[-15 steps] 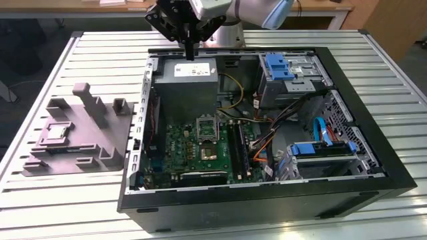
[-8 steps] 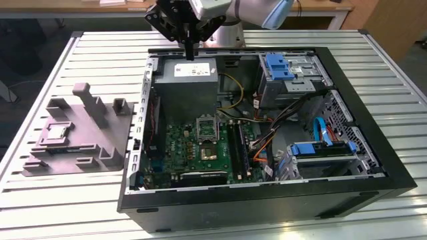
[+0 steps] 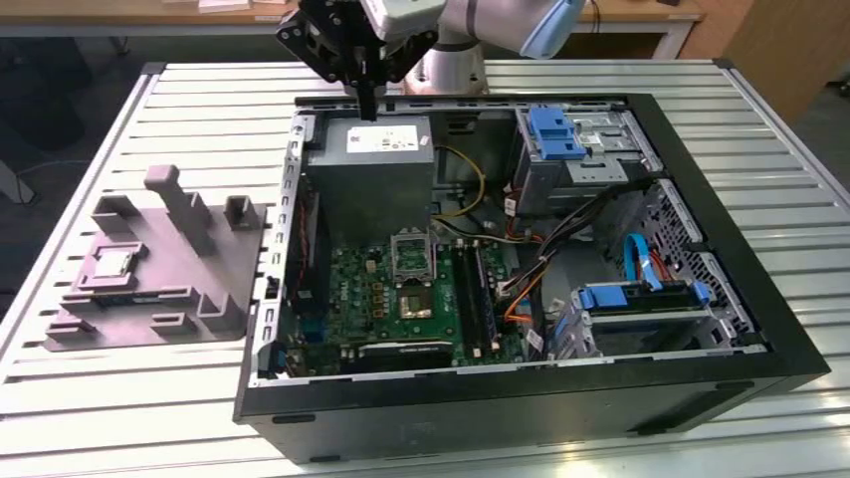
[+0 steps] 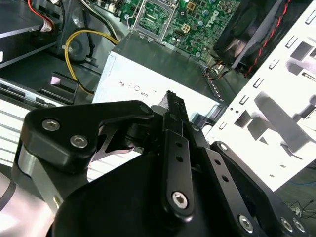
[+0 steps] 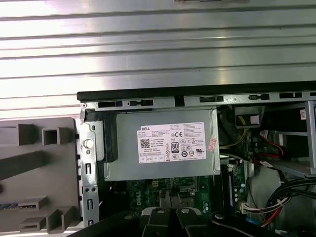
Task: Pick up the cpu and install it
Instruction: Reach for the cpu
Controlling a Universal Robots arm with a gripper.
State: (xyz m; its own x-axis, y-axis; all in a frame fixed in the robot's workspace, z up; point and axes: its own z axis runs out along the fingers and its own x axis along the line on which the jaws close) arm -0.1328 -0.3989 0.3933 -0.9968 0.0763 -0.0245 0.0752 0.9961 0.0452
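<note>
The cpu [image 3: 113, 263], a small silvery square chip, lies in a recess of the grey plastic fixture [image 3: 173, 289] on the table, at the exterior view's left of the open computer case [image 3: 743, 299]. My gripper [image 3: 368, 112] hangs above the case's far edge, over the grey power supply [image 3: 378, 149], well apart from the cpu. Its fingers are shut with nothing between them; both wrist views show the gripper [image 4: 173, 98] [image 5: 172, 211] pressed together. The silver socket frame [image 3: 412, 254] sits on the green motherboard [image 3: 385, 299], also seen as the socket frame [image 4: 157, 17] in the second wrist view.
Inside the case are cables [image 3: 584, 224], blue drive brackets [image 3: 555, 134] and a drive cage [image 3: 638, 304]. The labelled power supply [image 5: 163, 143] lies under the wrist. The fixture [image 5: 34, 168] has tall posts. The slatted metal table [image 3: 159, 398] surrounds the case.
</note>
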